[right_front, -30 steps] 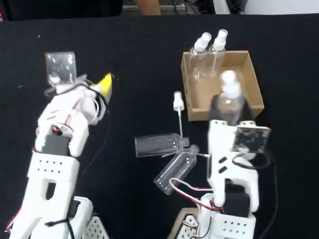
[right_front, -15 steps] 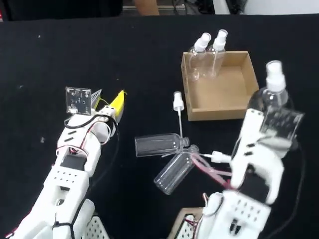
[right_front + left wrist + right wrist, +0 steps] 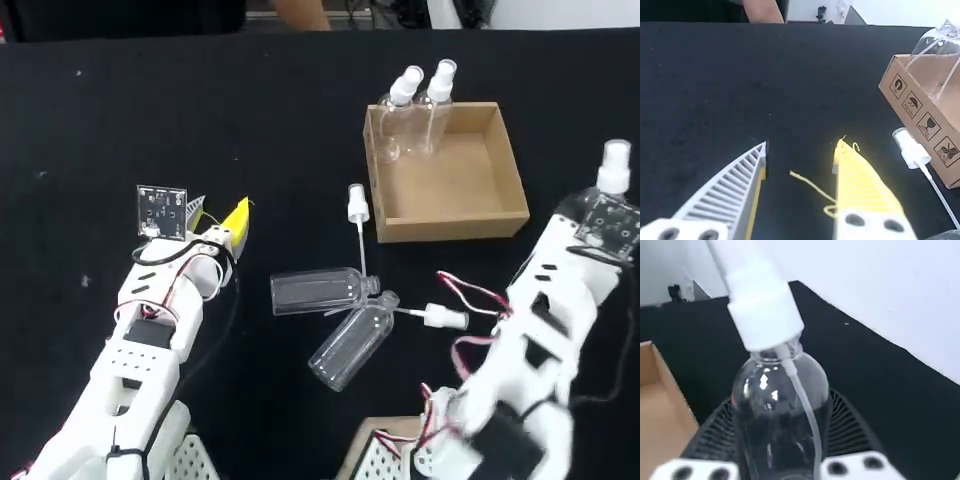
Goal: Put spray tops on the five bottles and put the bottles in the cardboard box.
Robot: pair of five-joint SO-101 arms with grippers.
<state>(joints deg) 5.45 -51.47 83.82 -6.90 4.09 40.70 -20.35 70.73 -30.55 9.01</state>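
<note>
My right gripper (image 3: 785, 415) is shut on a clear bottle (image 3: 780, 400) that carries a white spray top (image 3: 765, 320). In the high view this bottle's top (image 3: 614, 162) stands up to the right of the cardboard box (image 3: 510, 170). Two capped bottles (image 3: 418, 112) lean in the box's far left corner. Two uncapped bottles (image 3: 318, 291) (image 3: 352, 345) lie on the table in front of the box. One loose spray top (image 3: 357, 206) lies by the box, another (image 3: 445, 318) near the bottles. My left gripper (image 3: 218, 213) is open over the cloth, left of them.
Black cloth covers the table (image 3: 250, 110). In the left wrist view the box's printed side (image 3: 925, 117) and the loose spray top (image 3: 910, 150) lie off beyond my yellow finger (image 3: 860, 185). A person's arm (image 3: 762, 10) shows at the far table edge.
The right arm has swung the capped bottle from above the box's front out to the right of the box. The left arm came down toward the table, then held still.
</note>
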